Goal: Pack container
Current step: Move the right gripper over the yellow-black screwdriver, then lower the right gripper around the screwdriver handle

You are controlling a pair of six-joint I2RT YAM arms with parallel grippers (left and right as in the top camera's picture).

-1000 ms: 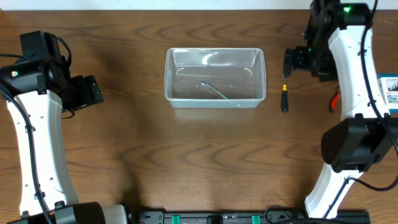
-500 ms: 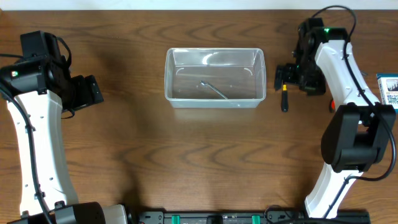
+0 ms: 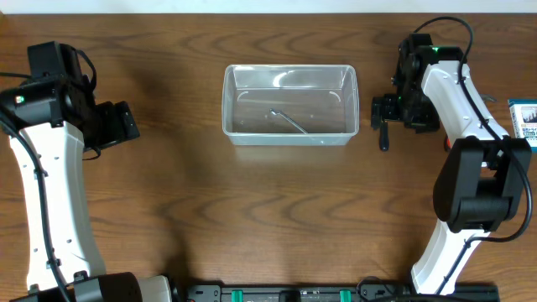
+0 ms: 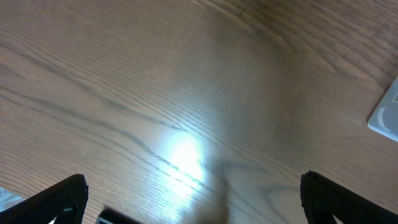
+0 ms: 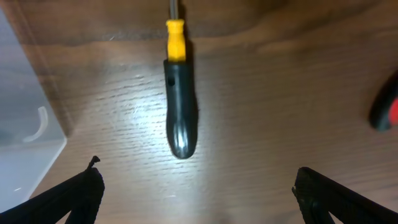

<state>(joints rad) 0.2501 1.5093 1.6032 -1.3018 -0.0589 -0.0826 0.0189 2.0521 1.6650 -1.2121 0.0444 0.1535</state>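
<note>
- The right gripper (image 3: 382,109) has come down from above and now sits over the black-and-yellow screwdriver (image 3: 384,134).
- The left gripper (image 3: 126,124) hangs released, its fingers wide apart.
- The container (image 3: 225,101) sits mid-table with a metal tool (image 3: 288,122) inside.
- The right gripper's fingers are spread either side of the screwdriver's handle, gripping nothing.

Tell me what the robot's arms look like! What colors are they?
Both the left arm and right arm have smooth white shells with chunky black joints. Thin black cables loop near their tops, and each shows a little green light. The left gripper and right gripper are black.
</note>
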